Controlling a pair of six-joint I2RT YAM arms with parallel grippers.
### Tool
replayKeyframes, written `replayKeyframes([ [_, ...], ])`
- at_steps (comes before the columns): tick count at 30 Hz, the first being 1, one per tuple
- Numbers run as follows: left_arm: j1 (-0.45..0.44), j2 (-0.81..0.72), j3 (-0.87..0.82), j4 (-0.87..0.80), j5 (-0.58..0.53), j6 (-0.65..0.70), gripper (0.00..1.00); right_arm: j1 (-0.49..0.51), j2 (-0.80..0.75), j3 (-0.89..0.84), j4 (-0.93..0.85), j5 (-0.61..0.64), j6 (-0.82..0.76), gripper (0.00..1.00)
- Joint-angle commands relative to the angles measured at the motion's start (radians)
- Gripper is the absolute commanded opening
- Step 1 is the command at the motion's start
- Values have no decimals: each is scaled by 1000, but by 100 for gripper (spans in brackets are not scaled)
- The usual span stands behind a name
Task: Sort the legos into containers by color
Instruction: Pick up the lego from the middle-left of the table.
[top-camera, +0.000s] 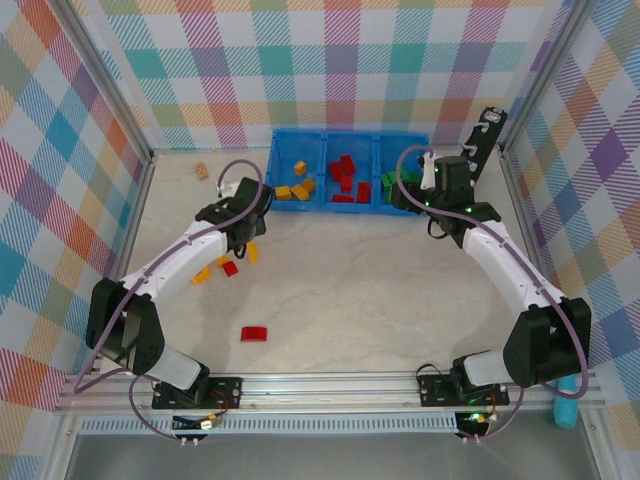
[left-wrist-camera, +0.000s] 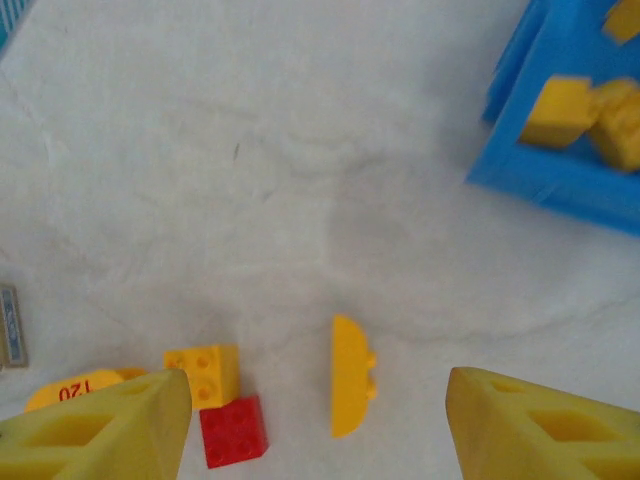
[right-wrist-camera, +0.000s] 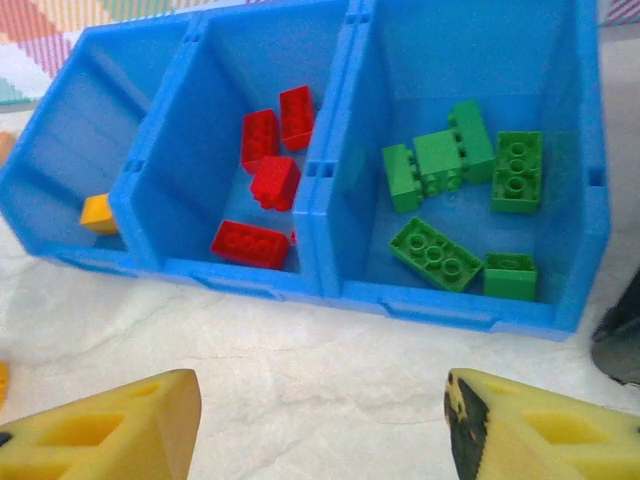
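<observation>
Since the left gripper (left-wrist-camera: 318, 392) hangs well above the table with its jaws spread wide and nothing between them, the step in hand looks to be a pick from the loose bricks under it. The yellow half-round brick (left-wrist-camera: 350, 375) is the sensible target. It lies between the two fingers, a little nearer the right finger (left-wrist-camera: 540, 430), with its long edge pointing away from the gripper, so the jaws would close across its thin side. The snag is on the other side, where a yellow square brick (left-wrist-camera: 205, 372) and a small red brick (left-wrist-camera: 233, 430) touch each other just beside the left finger (left-wrist-camera: 100, 430). I would nudge the gripper slightly right to centre the half-round, come straight down so the left finger lands clear of that pair, and close gently because the curved face may slip. The blue bin (left-wrist-camera: 560, 185) sits ahead and to the right, and its nearest compartment holds yellow pieces (left-wrist-camera: 575, 110). The right gripper (right-wrist-camera: 322, 392) is likewise open and empty, facing the bin front, with green bricks (right-wrist-camera: 440, 160) ahead to its right and red bricks (right-wrist-camera: 272, 180) ahead to its left. A lone red brick (top-camera: 254, 333) lies well behind both grippers.
</observation>
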Motion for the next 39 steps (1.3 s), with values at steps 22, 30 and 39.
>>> replayKeyframes([
  [22,22,356,-19,156,121,-76,64,53,-48,-71,-73,-14,-16,72],
  [30,30,396,-1,167,143,-91,48,54,-27,-48,-86,13,-48,72],
  [39,37,355,60,162,145,-79,29,53,-7,-39,-90,33,-60,73],
])
